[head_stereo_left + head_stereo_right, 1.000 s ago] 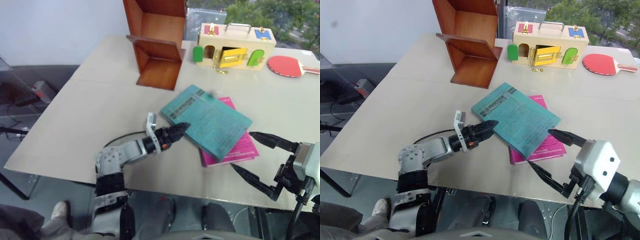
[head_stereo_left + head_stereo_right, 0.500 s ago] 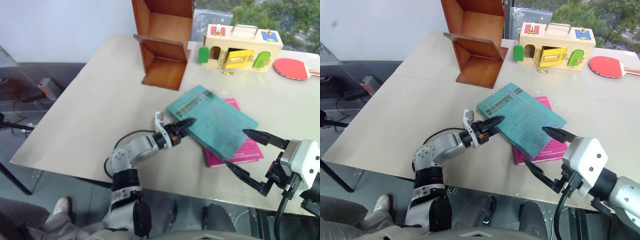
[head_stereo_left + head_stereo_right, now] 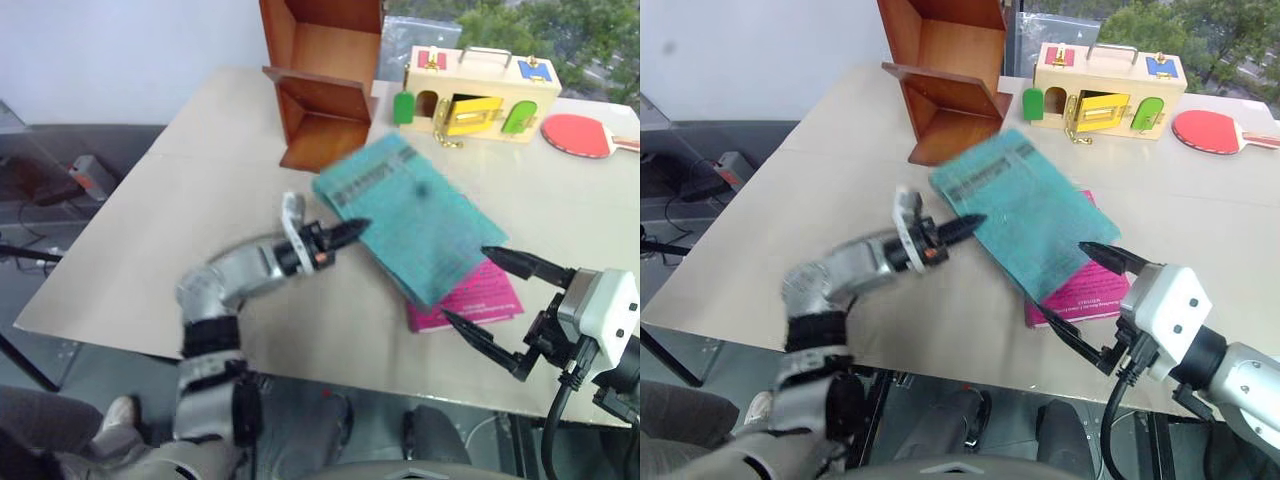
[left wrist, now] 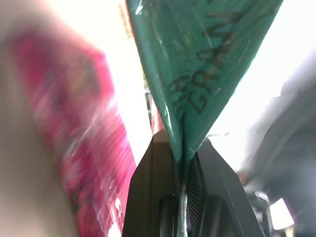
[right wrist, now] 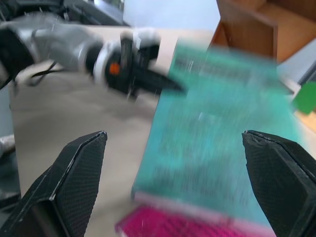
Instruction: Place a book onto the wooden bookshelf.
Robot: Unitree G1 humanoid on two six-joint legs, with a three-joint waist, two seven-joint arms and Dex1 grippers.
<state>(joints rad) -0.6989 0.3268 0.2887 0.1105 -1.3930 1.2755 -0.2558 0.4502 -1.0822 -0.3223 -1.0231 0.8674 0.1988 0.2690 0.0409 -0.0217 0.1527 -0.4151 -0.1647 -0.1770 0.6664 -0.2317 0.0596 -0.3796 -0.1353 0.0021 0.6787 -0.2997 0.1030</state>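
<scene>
Left gripper (image 4: 181,170) at bottom centre, black fingers (image 4: 150,197) pinched on the edge of the teal book (image 4: 197,54), which fans up to fill the upper middle and right, dark print on its cover. Blurred pink book (image 4: 79,148) at left. Bright washed-out background; dark blurred shape at right edge.
</scene>
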